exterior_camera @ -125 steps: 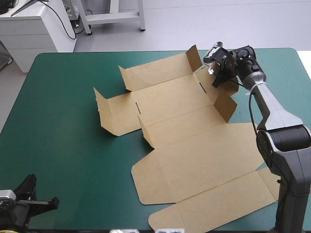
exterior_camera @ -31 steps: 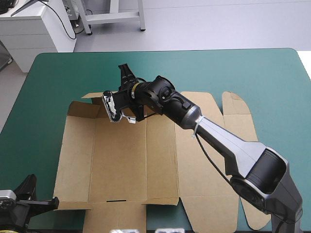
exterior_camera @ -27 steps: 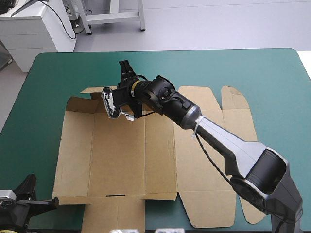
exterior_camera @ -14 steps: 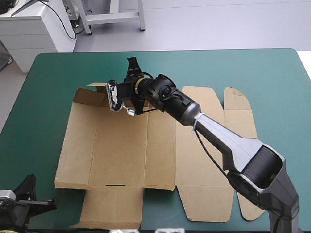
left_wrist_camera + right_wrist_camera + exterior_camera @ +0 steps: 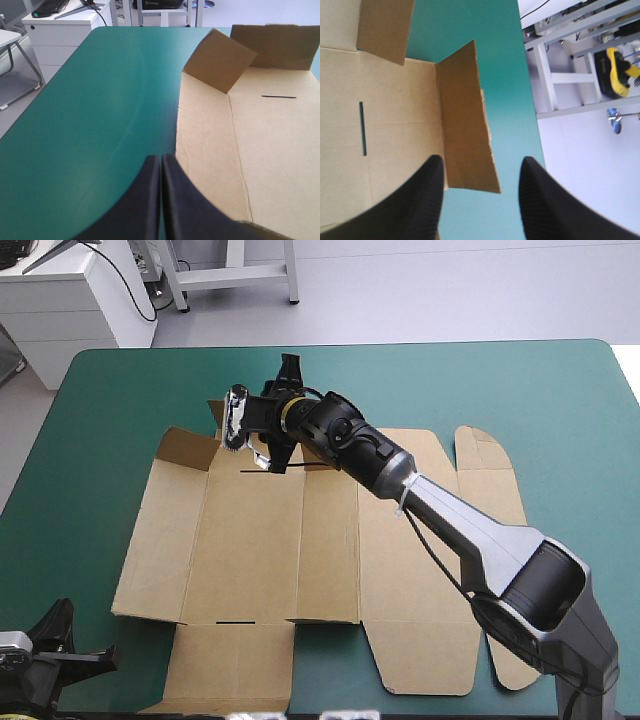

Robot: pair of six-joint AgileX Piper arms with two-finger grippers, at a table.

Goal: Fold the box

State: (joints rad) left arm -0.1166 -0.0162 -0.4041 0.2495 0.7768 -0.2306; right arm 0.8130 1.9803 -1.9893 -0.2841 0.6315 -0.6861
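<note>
The brown box (image 5: 300, 540) lies mostly flat as a cut sheet across the table's middle, with one slot (image 5: 265, 470) near its far edge. A small corner flap (image 5: 217, 60) stands raised at the far left. My right gripper (image 5: 290, 370) reaches over the box's far edge, open. In the right wrist view its fingers (image 5: 422, 200) stand apart around the edge of a raised far flap (image 5: 465, 125), not clamped on it. My left gripper (image 5: 160, 167) is shut and holds nothing; it sits low at the table's near left corner (image 5: 50, 660), just beside the box's left edge (image 5: 180, 140).
The right arm (image 5: 450, 520) stretches diagonally over the box from the near right. The box's near flaps (image 5: 235, 670) reach the table's front edge. Teal-green cover (image 5: 90, 440) shows left of the box and along the far side.
Much earlier the box lay mostly flat and turned another way. Just before now, the right gripper moved farther toward the table's far edge, and the box's far end sank back down.
</note>
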